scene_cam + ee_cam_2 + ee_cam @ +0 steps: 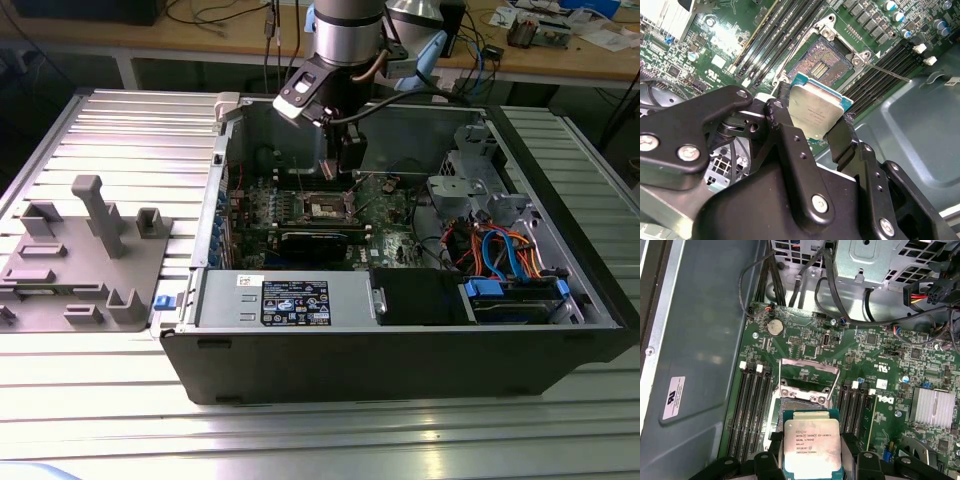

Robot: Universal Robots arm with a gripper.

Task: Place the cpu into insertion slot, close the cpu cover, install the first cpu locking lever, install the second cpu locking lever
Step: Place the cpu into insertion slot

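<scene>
Computer case (400, 370) on table (100, 420); fixture block (85, 260) at its side, exterior view's left. Within: insertion slot (822, 62) between memory slots (751, 410); cpu cover (807, 371) raised at slot's edge; cpu (811, 449) in gripper (812, 117), near slot.

- A ridged metal table (100, 430) carries an open black case (400, 370) at its middle.
- A grey fixture (80, 265) with upright posts lies by the table's edge at the exterior view's left, just beside the case.
- A power supply (230, 300) with a dark label (295, 302) sits along the case's near edge.
- Blue and orange cables (505, 250) bunch near the case's near corner at the exterior view's right, beside a grey drive cage (470, 190).
- On the green board (880, 355), black memory slots (751, 410) run in parallel rows.
- A coin battery (774, 328) sits near one board corner.
- A finned heatsink (934, 407) stands well apart from the battery.
- A white sticker (673, 397) is on the case wall.
</scene>
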